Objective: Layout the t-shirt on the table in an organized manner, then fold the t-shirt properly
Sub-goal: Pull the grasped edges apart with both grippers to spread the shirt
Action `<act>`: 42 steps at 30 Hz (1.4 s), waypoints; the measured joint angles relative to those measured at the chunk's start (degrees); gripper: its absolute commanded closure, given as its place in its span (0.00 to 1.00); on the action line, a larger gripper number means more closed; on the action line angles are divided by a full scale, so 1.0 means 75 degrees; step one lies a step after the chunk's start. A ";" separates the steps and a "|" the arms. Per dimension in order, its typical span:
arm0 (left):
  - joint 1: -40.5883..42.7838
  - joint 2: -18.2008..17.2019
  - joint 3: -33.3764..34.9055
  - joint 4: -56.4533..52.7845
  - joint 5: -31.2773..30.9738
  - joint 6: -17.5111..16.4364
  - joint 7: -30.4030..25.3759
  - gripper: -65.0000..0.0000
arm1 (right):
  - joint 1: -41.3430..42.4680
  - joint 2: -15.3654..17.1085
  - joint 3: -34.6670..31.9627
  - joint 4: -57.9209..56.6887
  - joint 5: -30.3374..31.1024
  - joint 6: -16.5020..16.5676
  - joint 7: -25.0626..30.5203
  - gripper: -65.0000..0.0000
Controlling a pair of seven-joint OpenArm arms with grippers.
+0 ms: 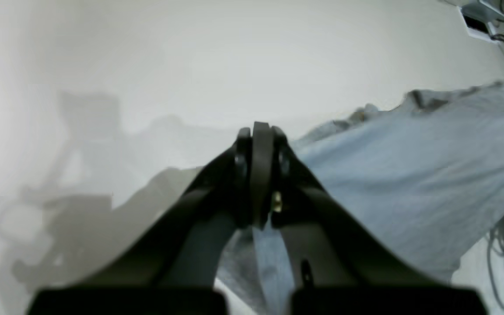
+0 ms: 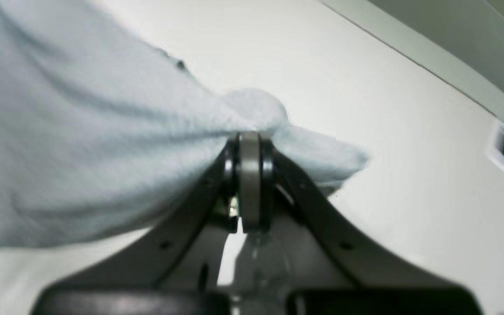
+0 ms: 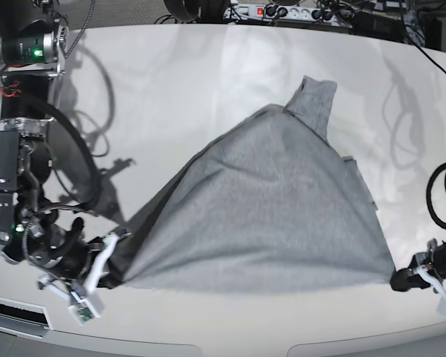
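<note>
The grey t-shirt (image 3: 282,208) lies plain side up on the white table (image 3: 171,89), pulled into a broad triangle with one end bunched toward the far side. Its near edge is stretched taut between both grippers. In the base view my right gripper (image 3: 119,247) sits at the front left, shut on that corner of the cloth. The right wrist view shows this gripper (image 2: 250,138) pinching a fold of the t-shirt (image 2: 81,144). My left gripper (image 3: 400,280) at the front right is shut on the other corner. In the left wrist view the left gripper (image 1: 258,131) is closed over the t-shirt (image 1: 409,166).
A power strip (image 3: 282,11) and cables run along the table's far edge. A black cable (image 3: 438,193) loops at the right side. The right arm's column (image 3: 26,74) stands at the left. The table's front edge runs just below both grippers.
</note>
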 measured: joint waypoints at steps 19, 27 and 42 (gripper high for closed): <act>-0.0624 -0.0259 0.0000 0.0000 -0.1317 -0.0041 0.1107 1.00 | -0.0093 0.0318 0.0312 -0.0067 0.2060 0.0612 -0.0988 0.55; -0.0280 -0.0262 0.0000 0.0000 -0.1306 -0.0041 0.1105 1.00 | 0.0711 -0.0105 -0.1314 -0.3386 -0.0216 -0.0391 0.1215 0.51; 0.0414 -0.0221 0.0000 0.0000 -0.1247 -0.0038 0.0962 1.00 | 0.2069 -0.0627 -0.1367 -0.6747 -0.1259 -0.0985 0.2903 0.42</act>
